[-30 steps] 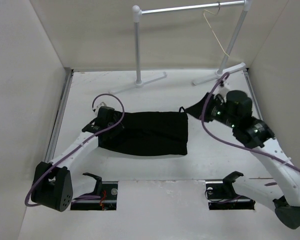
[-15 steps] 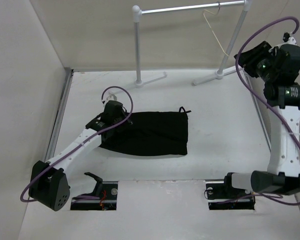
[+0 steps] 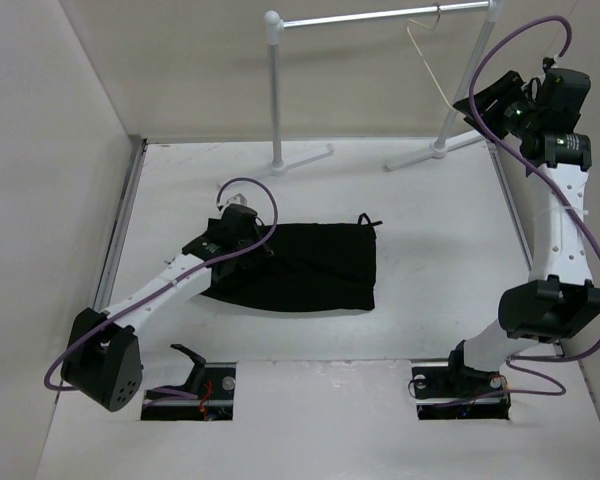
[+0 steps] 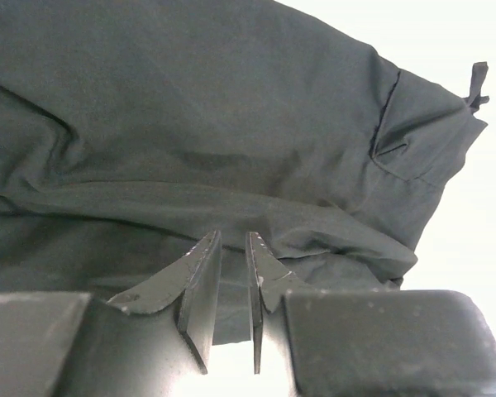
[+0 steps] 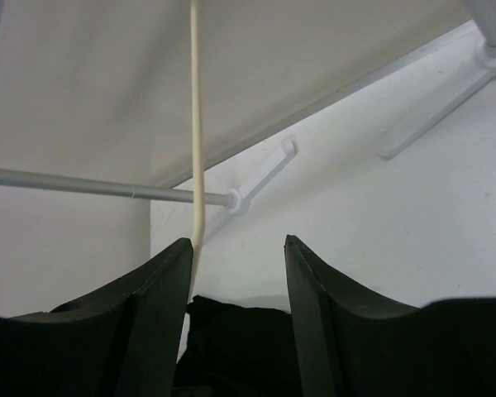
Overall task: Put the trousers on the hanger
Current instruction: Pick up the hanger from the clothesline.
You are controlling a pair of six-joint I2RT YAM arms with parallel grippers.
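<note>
Trousers (image 3: 300, 265): one pair, folded flat, black, mid-table, not yet on anything. Left gripper (image 4: 229, 237) sits at their 9 o'clock edge, jaws narrow with just a slit between them. Cannot tell if cloth is pinched at the tips.

Right gripper (image 5: 236, 241) has its jaws wide and holds nothing. The hanger (image 5: 196, 124) wire runs just beside its left finger, not clasped. The hanger hangs on the rail stand (image 3: 380, 17) at 1 o'clock of the table (image 3: 430, 220), well apart from the trousers.

Changed in the last second:
- The right arm has left the waist corner at the trousers' 3 o'clock, swung up to the hanger, and its jaws have widened.
- The left gripper has narrowed and crept slightly further onto the cloth.
- The waist corner now lies flat.

Judgement: the step has switched from arranging cloth to fetching the hanger. The grasp on the wire is likely next, and hanging has barely started.

Count: trousers 1, hanger 1, rail stand 1, grippers 2.
</note>
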